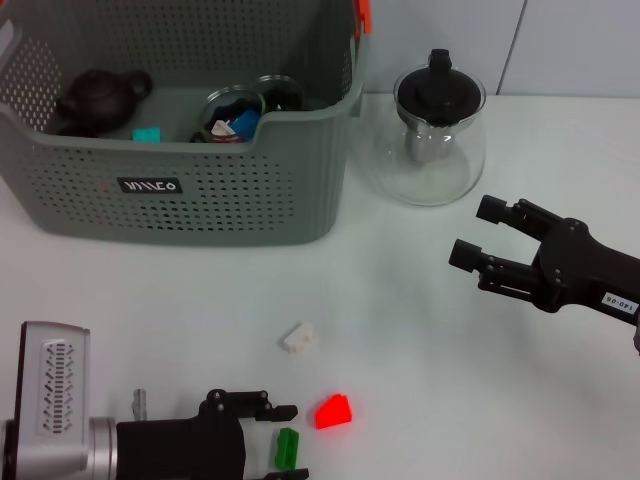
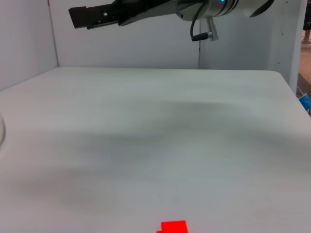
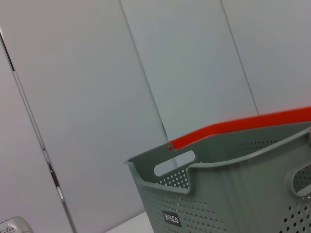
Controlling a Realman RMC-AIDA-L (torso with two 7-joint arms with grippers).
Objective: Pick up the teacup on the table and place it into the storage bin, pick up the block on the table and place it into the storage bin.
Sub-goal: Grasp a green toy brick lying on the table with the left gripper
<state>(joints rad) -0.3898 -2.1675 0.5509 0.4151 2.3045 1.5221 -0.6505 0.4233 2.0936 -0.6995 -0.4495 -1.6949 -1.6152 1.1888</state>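
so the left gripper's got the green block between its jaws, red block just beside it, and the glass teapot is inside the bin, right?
Not the teapot. The head view shows the clear glass teapot with black lid standing on the white table, right of the grey-green perforated storage bin. The rest holds: left gripper, small green block, red block.

Shows the white table (image 2: pixel 160 131) stretching back to a pale wall. Catches a red block (image 2: pixel 174 226) on its near part, with a dark gripper (image 2: pixel 80 17) hanging high above its far part.

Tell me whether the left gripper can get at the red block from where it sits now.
Probably yes. The left gripper sits low on the table with the red block just ahead of it and nothing between them. A green block lies at the fingers, so it may get nudged.
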